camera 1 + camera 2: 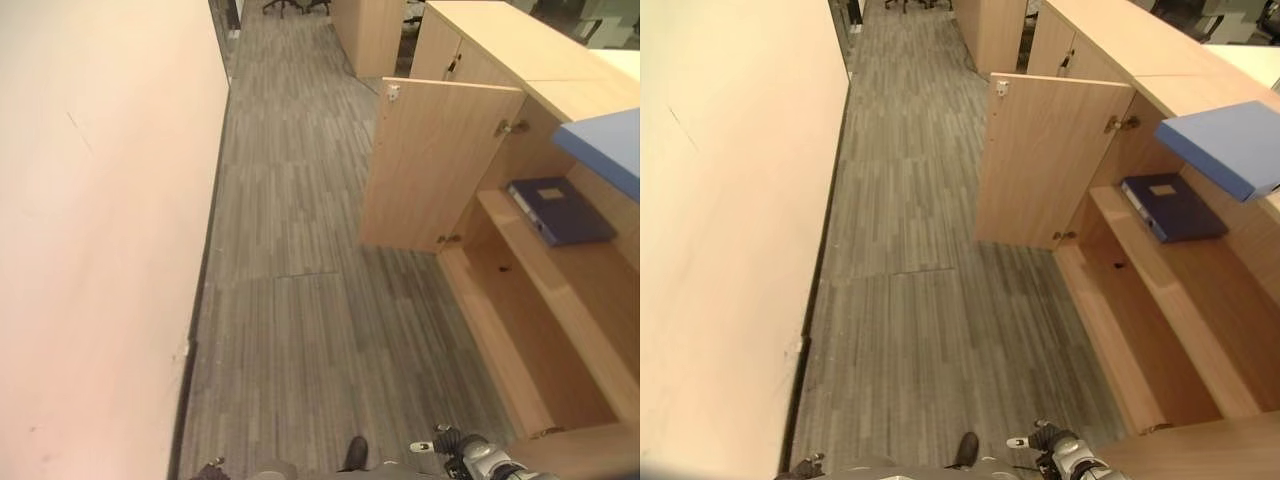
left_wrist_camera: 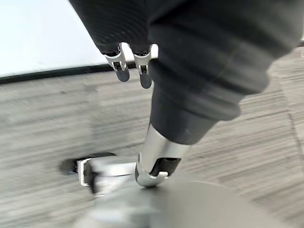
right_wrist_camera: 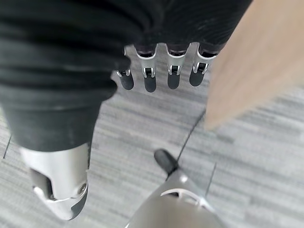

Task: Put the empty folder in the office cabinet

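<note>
Both hands hang open and empty, left hand (image 2: 128, 71) and right hand (image 3: 161, 76), while the dark blue folder (image 1: 560, 210) lies on the cabinet shelf (image 1: 520, 240) at 2 o'clock, so the open door (image 1: 440, 165) risks a bump.

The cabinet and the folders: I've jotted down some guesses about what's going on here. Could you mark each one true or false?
1. The cabinet door stands open. True.
2. A dark blue folder lies flat on a shelf inside. True.
3. The light blue folder is on the floor. False: it sits up on the cabinet top, at its edge.
4. The right hand grips a folder. False: its fingers hang straight, holding nothing.
5. The left hand holds nothing. True.
</note>
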`<state>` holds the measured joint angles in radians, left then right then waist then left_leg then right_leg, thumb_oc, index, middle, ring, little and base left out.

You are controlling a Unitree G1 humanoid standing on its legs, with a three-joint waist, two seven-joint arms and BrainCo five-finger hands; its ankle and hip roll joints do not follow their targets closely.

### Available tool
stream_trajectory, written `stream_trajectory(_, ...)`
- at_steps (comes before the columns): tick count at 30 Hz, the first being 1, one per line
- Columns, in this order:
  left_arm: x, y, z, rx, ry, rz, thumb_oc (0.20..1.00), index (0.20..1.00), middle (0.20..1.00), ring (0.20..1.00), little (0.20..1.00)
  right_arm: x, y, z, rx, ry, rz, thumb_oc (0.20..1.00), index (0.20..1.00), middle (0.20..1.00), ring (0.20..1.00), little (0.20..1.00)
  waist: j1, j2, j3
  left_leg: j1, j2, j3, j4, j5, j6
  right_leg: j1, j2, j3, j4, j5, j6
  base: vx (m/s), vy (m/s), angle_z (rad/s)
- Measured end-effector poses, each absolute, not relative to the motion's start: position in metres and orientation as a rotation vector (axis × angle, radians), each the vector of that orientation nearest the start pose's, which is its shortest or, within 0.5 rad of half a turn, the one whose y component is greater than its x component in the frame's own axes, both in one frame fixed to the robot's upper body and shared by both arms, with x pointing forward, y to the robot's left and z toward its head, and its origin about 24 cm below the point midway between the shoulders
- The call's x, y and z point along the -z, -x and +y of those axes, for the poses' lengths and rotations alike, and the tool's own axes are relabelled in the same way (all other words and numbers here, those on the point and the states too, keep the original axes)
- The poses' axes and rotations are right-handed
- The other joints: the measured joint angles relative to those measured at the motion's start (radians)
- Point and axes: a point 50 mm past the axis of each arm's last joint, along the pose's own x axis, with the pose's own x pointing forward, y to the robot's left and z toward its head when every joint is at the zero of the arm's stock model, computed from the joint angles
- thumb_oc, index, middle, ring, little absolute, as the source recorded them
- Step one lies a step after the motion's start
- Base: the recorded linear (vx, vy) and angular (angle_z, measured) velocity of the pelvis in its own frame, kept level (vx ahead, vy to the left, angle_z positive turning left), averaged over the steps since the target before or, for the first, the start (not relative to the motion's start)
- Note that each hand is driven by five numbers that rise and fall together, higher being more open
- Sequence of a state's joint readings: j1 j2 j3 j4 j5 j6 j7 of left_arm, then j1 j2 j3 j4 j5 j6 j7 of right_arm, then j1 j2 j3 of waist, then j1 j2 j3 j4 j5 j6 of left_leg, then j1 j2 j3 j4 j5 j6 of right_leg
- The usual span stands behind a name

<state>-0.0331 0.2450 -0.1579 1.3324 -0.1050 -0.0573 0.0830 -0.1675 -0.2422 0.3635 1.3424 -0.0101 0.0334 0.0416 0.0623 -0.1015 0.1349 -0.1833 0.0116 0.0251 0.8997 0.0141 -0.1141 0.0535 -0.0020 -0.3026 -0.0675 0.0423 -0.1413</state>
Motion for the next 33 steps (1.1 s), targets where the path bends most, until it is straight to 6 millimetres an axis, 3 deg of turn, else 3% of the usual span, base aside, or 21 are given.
stream_trajectory(2,0.158,-0.093,0.249,-0.177,-0.303,1.212,1.000,1.000,1.000,1.000,1.000,0.158,-0.122,-0.225,-0.158,0.458,1.269,1.000,1.000,1.000,1.000,1.000,-0.006,-0.016,0.016,-0.075,0.035,0.038,-0.017,-0.042,0.064,0.010,-0.004,0.004,0.005,-0.033,-0.016,0.16,-0.017,0.08)
stream_trajectory(3,0.155,-0.099,0.252,-0.177,-0.309,1.183,1.000,1.000,1.000,1.000,1.000,0.157,-0.125,-0.225,-0.149,0.455,1.278,1.000,1.000,1.000,1.000,1.000,0.005,-0.030,0.041,-0.090,0.038,0.058,-0.133,-0.050,0.077,0.022,-0.016,0.017,0.003,-0.038,-0.019,0.16,0.052,-0.10)
stream_trajectory(7,0.158,-0.093,0.246,-0.164,-0.296,1.194,1.000,1.000,1.000,1.000,1.000,0.156,-0.126,-0.227,-0.146,0.460,1.272,1.000,1.000,1.000,1.000,1.000,0.001,0.004,0.065,-0.078,0.051,0.043,-0.633,0.003,0.048,0.094,-0.018,0.025,-0.027,-0.061,0.022,0.31,0.122,-0.18)
stream_trajectory(8,0.161,-0.090,0.239,-0.153,-0.280,1.203,1.000,1.000,1.000,1.000,1.000,0.156,-0.124,-0.233,-0.136,0.468,1.281,1.000,1.000,1.000,1.000,1.000,0.008,0.047,0.057,-0.047,0.060,-0.015,-0.958,0.090,-0.006,0.113,0.000,0.049,-0.026,-0.089,0.050,0.29,0.122,-0.28)
stream_trajectory(9,0.162,-0.091,0.235,-0.146,-0.272,1.204,1.000,1.000,1.000,1.000,1.000,0.155,-0.124,-0.236,-0.128,0.472,1.279,1.000,1.000,1.000,1.000,1.000,0.008,0.071,0.064,-0.060,0.071,-0.036,-0.992,0.106,-0.005,0.134,0.008,0.057,-0.022,-0.094,0.048,0.27,0.113,-0.38)
stream_trajectory(11,0.164,-0.082,0.234,-0.145,-0.268,1.228,1.000,1.000,1.000,1.000,1.000,0.156,-0.118,-0.240,-0.121,0.473,1.290,1.000,1.000,1.000,1.000,1.000,0.022,0.089,0.055,-0.064,0.085,-0.066,-0.982,0.132,-0.016,0.167,0.011,0.088,-0.020,-0.108,0.076,0.25,0.122,-0.59)
stream_trajectory(13,0.166,-0.067,0.235,-0.157,-0.262,1.274,1.000,1.000,1.000,1.000,1.000,0.158,-0.110,-0.241,-0.116,0.466,1.312,1.000,1.000,1.000,1.000,1.000,0.035,0.093,0.035,-0.025,0.080,-0.083,-0.956,0.140,-0.008,0.209,-0.018,0.150,-0.020,-0.145,0.117,0.29,0.189,-1.00)
stream_trajectory(14,0.169,-0.051,0.232,-0.160,-0.248,1.317,1.000,1.000,1.000,1.000,1.000,0.159,-0.100,-0.245,-0.107,0.465,1.336,1.000,1.000,1.000,1.000,1.000,0.030,0.114,0.005,0.020,0.079,-0.089,-0.966,0.133,0.012,0.233,-0.033,0.185,-0.020,-0.168,0.150,0.38,0.315,-0.87)
stream_trajectory(15,0.170,-0.046,0.231,-0.161,-0.246,1.337,1.000,1.000,1.000,1.000,1.000,0.161,-0.090,-0.246,-0.106,0.460,1.361,1.000,1.000,1.000,1.000,1.000,0.012,0.105,-0.006,0.035,0.051,-0.077,-0.968,0.220,0.022,0.261,-0.056,0.190,-0.019,-0.184,0.178,0.28,0.246,-0.53)
stream_trajectory(17,0.170,-0.048,0.232,-0.161,-0.248,1.335,1.000,1.000,1.000,1.000,1.000,0.166,-0.070,-0.240,-0.099,0.414,1.418,1.000,1.000,1.000,1.000,1.000,-0.001,0.067,-0.034,0.075,-0.002,-0.048,-0.995,0.214,0.062,0.262,-0.126,0.179,0.015,-0.184,0.193,0.21,0.233,-0.18)
stream_trajectory(19,0.169,-0.056,0.231,-0.150,-0.253,1.307,1.000,1.000,1.000,1.000,1.000,0.168,-0.064,-0.237,-0.081,0.379,1.434,1.000,1.000,1.000,1.000,1.000,-0.010,0.066,-0.042,0.105,-0.021,-0.020,-0.992,0.188,0.111,0.227,-0.158,0.180,0.088,-0.191,0.207,0.18,0.287,-0.38)
stream_trajectory(21,0.166,-0.067,0.237,-0.154,-0.268,1.282,1.000,1.000,1.000,1.000,1.000,0.168,-0.067,-0.234,-0.085,0.373,1.425,1.000,1.000,1.000,1.000,1.000,-0.016,0.053,-0.054,0.140,-0.063,0.045,-0.999,0.143,0.154,0.183,-0.222,0.182,0.117,-0.158,0.255,0.19,0.348,-0.73)
stream_trajectory(22,0.166,-0.070,0.237,-0.151,-0.269,1.275,1.000,1.000,1.000,1.000,1.000,0.167,-0.072,-0.235,-0.080,0.374,1.416,1.000,1.000,1.000,1.000,1.000,-0.015,0.064,-0.059,0.155,-0.069,0.068,-1.001,0.124,0.159,0.171,-0.234,0.186,0.141,-0.142,0.278,0.16,0.300,-0.78)
stream_trajectory(24,0.164,-0.081,0.236,-0.118,-0.298,1.240,1.000,1.000,1.000,1.000,1.000,0.167,-0.071,-0.235,-0.077,0.367,1.414,1.000,1.000,1.000,1.000,1.000,-0.025,0.105,-0.089,0.176,-0.100,0.086,-0.998,0.088,0.184,0.121,-0.266,0.184,0.242,-0.133,0.311,0.18,0.473,-0.43)
stream_trajectory(25,0.165,-0.082,0.231,-0.088,-0.307,1.252,1.000,1.000,1.000,1.000,1.000,0.165,-0.077,-0.240,-0.063,0.373,1.404,1.000,1.000,1.000,1.000,1.000,-0.022,0.132,-0.077,0.194,-0.105,0.093,-0.994,0.085,0.203,0.054,-0.285,0.191,0.387,-0.135,0.318,0.23,0.494,-0.17)
stream_trajectory(27,0.166,-0.082,0.227,-0.063,-0.312,1.251,1.000,1.000,1.000,1.000,1.000,0.160,-0.087,-0.251,-0.034,0.387,1.364,1.000,1.000,1.000,1.000,1.000,-0.037,0.157,-0.079,0.227,-0.124,0.105,-0.993,0.064,0.224,-0.076,-0.333,0.188,0.654,-0.092,0.281,0.11,0.204,-0.17)
stream_trajectory(29,0.166,-0.075,0.231,-0.069,-0.319,1.267,1.000,1.000,1.000,1.000,1.000,0.160,-0.090,-0.250,-0.034,0.387,1.352,1.000,1.000,1.000,1.000,1.000,-0.021,0.160,-0.087,0.241,-0.139,0.133,-1.001,0.034,0.216,-0.088,-0.386,0.141,0.722,-0.116,0.253,0.13,0.142,-0.32)
stream_trajectory(30,0.165,-0.076,0.234,-0.076,-0.321,1.257,1.000,1.000,1.000,1.000,1.000,0.160,-0.095,-0.244,-0.048,0.383,1.340,1.000,1.000,1.000,1.000,1.000,-0.012,0.155,-0.082,0.256,-0.144,0.152,-1.001,0.025,0.227,-0.106,-0.417,0.073,0.725,-0.117,0.266,0.06,0.026,-0.72)
stream_trajectory(31,0.165,-0.071,0.239,-0.094,-0.321,1.273,1.000,1.000,1.000,1.000,1.000,0.159,-0.101,-0.245,-0.049,0.387,1.322,1.000,1.000,1.000,1.000,1.000,-0.009,0.140,-0.071,0.258,-0.143,0.200,-0.995,0.028,0.233,-0.135,-0.455,-0.047,0.735,-0.147,0.265,0.10,0.031,-1.30)
stream_trajectory(32,0.166,-0.059,0.245,-0.121,-0.315,1.315,1.000,1.000,1.000,1.000,1.000,0.156,-0.117,-0.239,-0.053,0.369,1.261,1.000,1.000,1.000,1.000,1.000,-0.007,0.115,-0.052,0.255,-0.128,0.257,-0.992,0.005,0.208,-0.179,-0.449,-0.170,0.667,-0.157,0.281,0.17,0.007,-1.89)
stream_trajectory(33,0.166,-0.055,0.243,-0.151,-0.276,1.323,1.000,1.000,1.000,1.000,1.000,0.154,-0.127,-0.234,-0.060,0.365,1.229,1.000,1.000,1.000,1.000,1.000,-0.028,0.091,-0.015,0.250,-0.100,0.303,-0.989,-0.018,0.219,-0.252,-0.394,-0.266,0.558,-0.167,0.302,0.29,-0.021,-2.08)
